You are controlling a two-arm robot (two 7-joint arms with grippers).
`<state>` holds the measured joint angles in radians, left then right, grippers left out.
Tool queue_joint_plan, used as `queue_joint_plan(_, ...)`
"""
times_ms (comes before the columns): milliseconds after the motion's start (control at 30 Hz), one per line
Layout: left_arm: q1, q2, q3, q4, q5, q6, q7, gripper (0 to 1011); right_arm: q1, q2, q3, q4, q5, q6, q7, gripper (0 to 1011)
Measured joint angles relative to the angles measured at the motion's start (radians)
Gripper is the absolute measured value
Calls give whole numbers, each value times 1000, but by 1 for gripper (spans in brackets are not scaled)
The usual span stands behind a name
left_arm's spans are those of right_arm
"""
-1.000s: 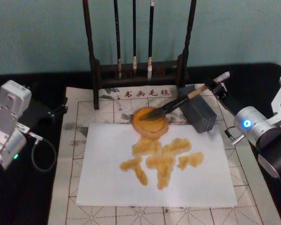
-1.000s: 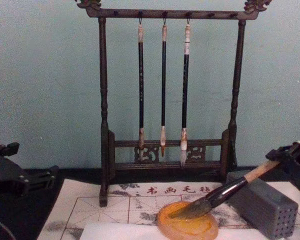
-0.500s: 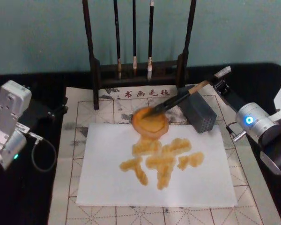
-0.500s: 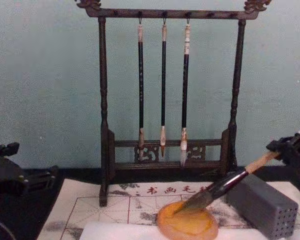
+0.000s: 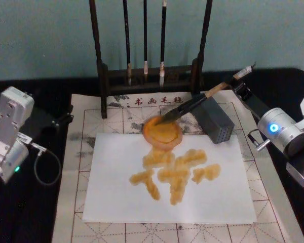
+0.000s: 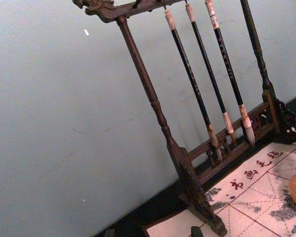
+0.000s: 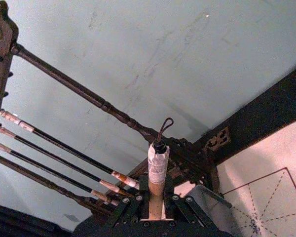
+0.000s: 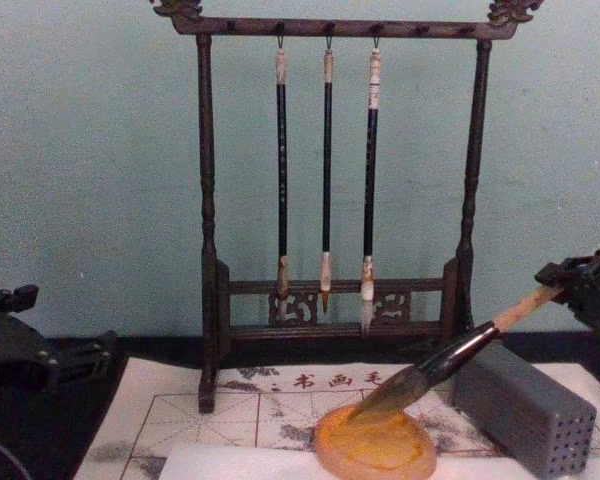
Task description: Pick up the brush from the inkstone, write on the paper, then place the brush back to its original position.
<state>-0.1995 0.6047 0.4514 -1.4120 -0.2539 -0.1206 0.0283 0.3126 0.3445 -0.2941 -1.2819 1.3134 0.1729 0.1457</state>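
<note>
The right hand (image 5: 237, 87) is closed on the brush (image 5: 192, 105) close to its whitish top end, its two sides pressed against the tan handle as the right wrist view shows. Holding that far up keeps the hand well away from the wet end and lets the long shaft slope down to the left. The slope puts the dark tuft at the far rim of the inkstone (image 5: 162, 132); from the chest view the tip looks to be touching the orange dish or just above it, and I cannot tell which. Under the middle of the shaft sits the grey block (image 5: 216, 120), just beside the inkstone, and the handle passes over its top with a gap between them. The block looks placed to prop the handle while the tuft lies in the dish, so I judge the brush is held a little above its resting pose. The paper (image 5: 220, 200) lies just in front of the inkstone and carries several broad orange strokes, but the brush is only now being lifted, so the step in hand is the pick-up and the job's writing is still to come. What remains is to lift the brush further, write on the paper and only then put it back, keeping the grip meanwhile, since a release from this height could let the brush roll or flick ink. Behind stands the rack (image 5: 99, 66) with three thin brushes (image 5: 145, 35), clear of the work. The left hand (image 5: 54, 120) is parked at the counter's left edge.
</note>
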Motion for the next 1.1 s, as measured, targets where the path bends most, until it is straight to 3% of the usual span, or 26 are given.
queue_joint_plan(600, 0, 0, 0, 0, 0, 0, 0, 1001, -28, 73, -46, -68, -26, -56, 7, 182)
queue_joint_plan(733, 0, 0, 0, 0, 0, 0, 0, 1001, -46, 98, -59, -102, -57, -76, 21, 182)
queue_joint_plan(800, 0, 0, 0, 0, 0, 0, 0, 1001, -59, 114, -71, -127, -97, -97, 32, 182)
queue_joint_plan(1100, 0, 0, 0, 0, 0, 0, 0, 1001, -90, 134, -89, -178, -193, -139, 77, 182)
